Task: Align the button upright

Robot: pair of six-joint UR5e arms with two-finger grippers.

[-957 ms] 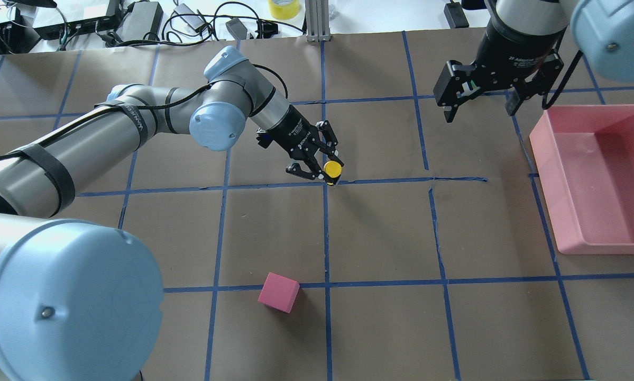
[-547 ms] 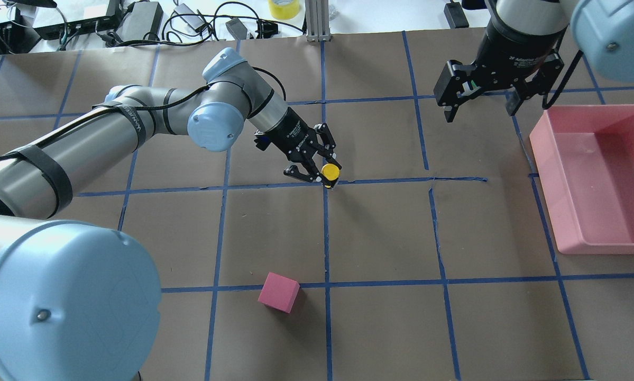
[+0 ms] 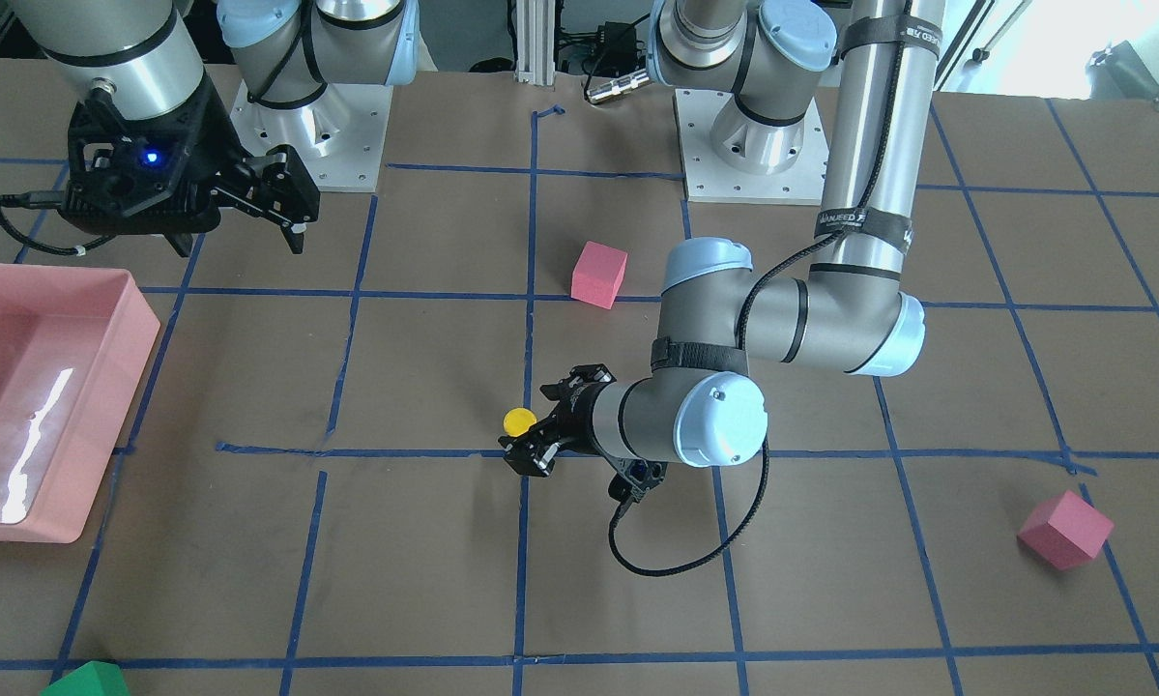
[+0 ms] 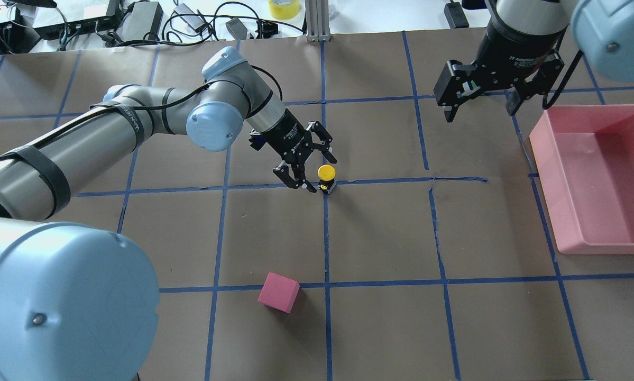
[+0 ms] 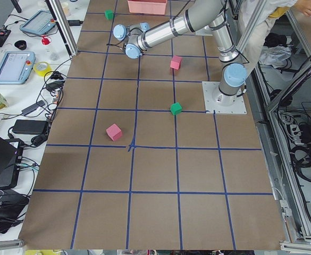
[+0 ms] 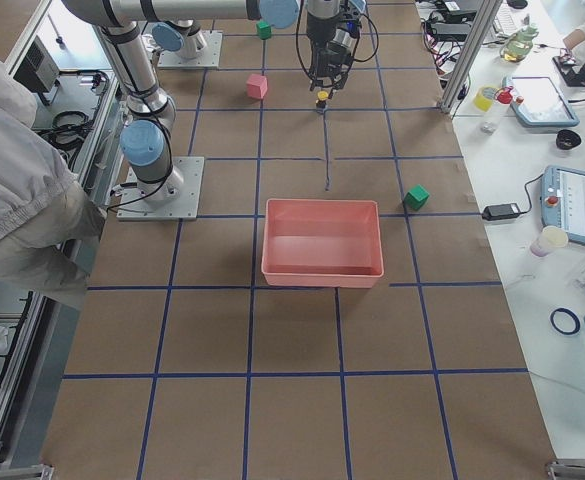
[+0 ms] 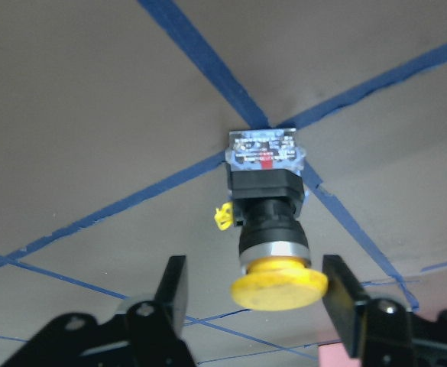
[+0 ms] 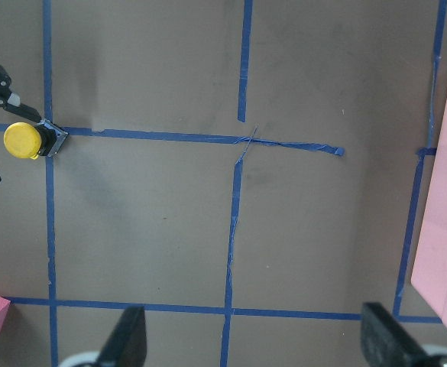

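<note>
Two end effectors are showing above the counter [image 4: 380, 233]. The left end effector [image 4: 315, 172] is hanging low with its jaws spread wide. Its fingers [image 7: 173, 287] are flanking the yellow cap of the button [image 4: 326, 173] without touching it, a gap showing only on the left side in the left wrist view. The button is standing upright on its silvery-grey base, cap uppermost, at a crossing of blue tape lines [image 4: 380, 181] near the counter's middle. The right end effector [image 4: 479, 112] is hovering well apart, jaws likewise wide and gripping nothing, near the pink tray [image 4: 591, 108]. One pink cube [image 4: 278, 292] is lying well apart from the button, toward the robot's side.
</note>
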